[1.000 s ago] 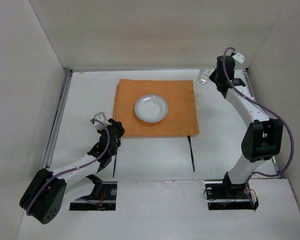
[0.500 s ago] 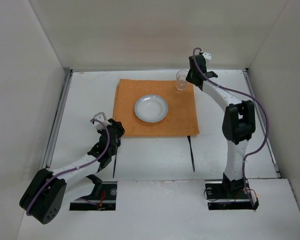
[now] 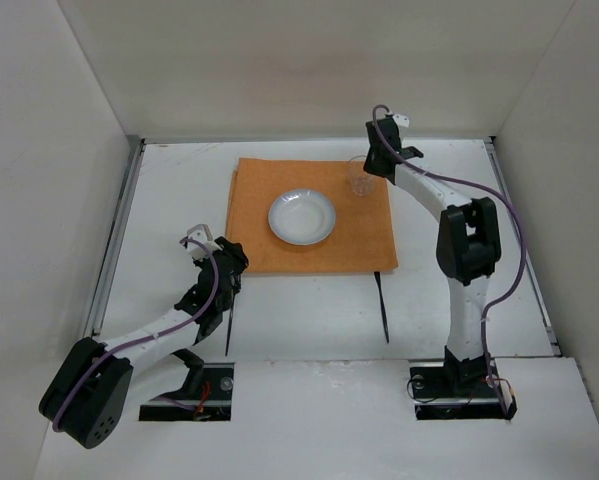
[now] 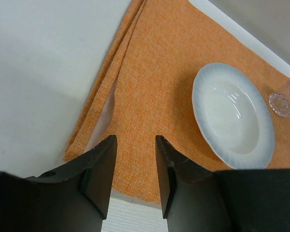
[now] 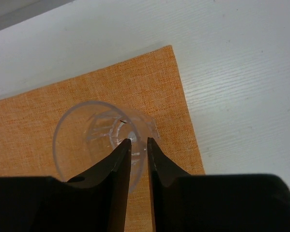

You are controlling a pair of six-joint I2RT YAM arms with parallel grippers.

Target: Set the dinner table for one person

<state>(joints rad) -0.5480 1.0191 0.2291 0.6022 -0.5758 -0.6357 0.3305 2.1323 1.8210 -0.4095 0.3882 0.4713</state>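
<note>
- The dinner table [image 3: 309, 310], white with a rail along each side, carries an orange mat [image 3: 279, 250] with a white plate [image 3: 301, 216] on it.
- The right gripper [image 5: 139, 145], jaws nearly closed, pinches the wall of a clear glass [image 5: 86, 130] over the mat's far right corner. A tilted release so near the edge could topple it.
- The left gripper [image 4: 133, 145] gapes empty at the mat's near left corner. A dark utensil [image 3: 383, 305] lies well clear.
</note>
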